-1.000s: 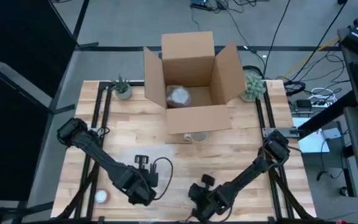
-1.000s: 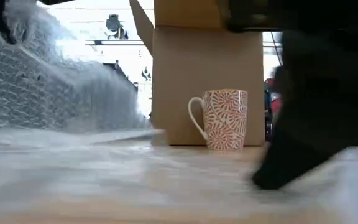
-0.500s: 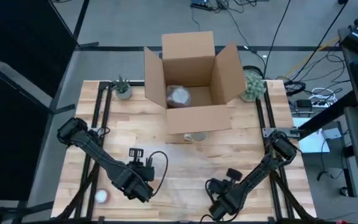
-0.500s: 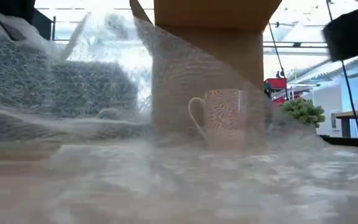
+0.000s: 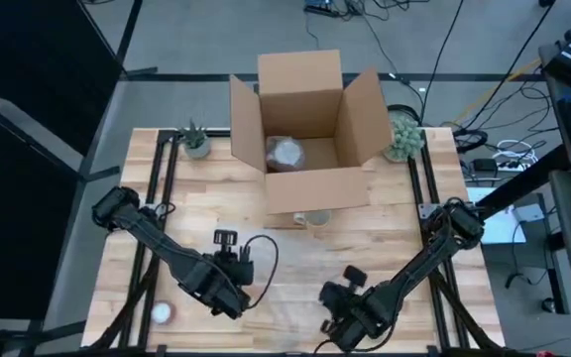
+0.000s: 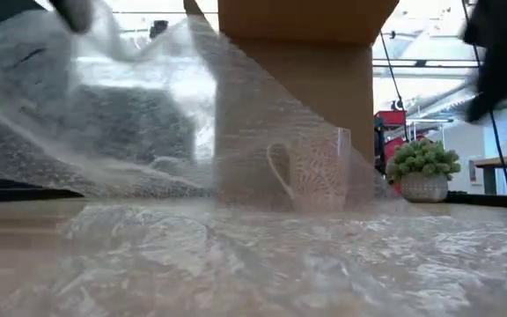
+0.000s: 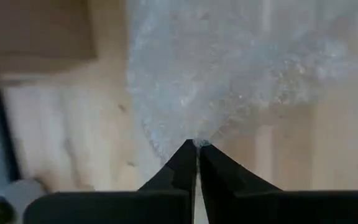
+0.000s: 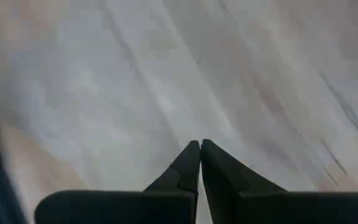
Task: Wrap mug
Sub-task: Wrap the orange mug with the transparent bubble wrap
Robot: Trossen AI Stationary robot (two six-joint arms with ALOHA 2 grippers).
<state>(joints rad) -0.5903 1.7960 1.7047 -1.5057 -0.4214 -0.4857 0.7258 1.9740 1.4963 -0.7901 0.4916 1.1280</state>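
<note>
from above i see my left tool at about 7 o'clock on the tabletop, fingers pinched on the bubble wrap, whose edge lifts in the low view. the mug stands at centre, touching the front of the cardboard box. my right tool sits at 5 o'clock, fingers closed; whether it grips the wrap i cannot tell.
</note>
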